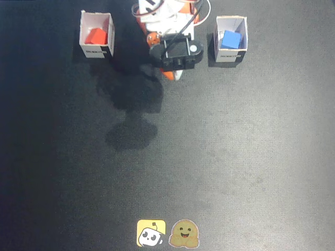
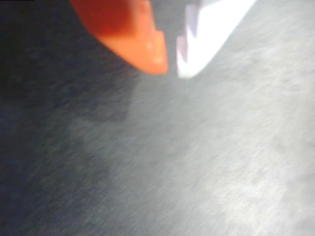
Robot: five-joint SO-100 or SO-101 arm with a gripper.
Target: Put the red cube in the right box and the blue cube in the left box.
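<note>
The red cube lies inside the white box at the upper left of the fixed view. The blue cube lies inside the white box at the upper right. My gripper hangs folded in front of the arm's base, midway between the two boxes and away from both cubes. In the wrist view the gripper shows an orange finger and a white finger with the tips nearly together. Nothing is between them, and only dark mat lies below.
The arm's base stands at the top centre of the dark mat. Two stickers, a yellow one and a brown one, lie at the mat's bottom edge.
</note>
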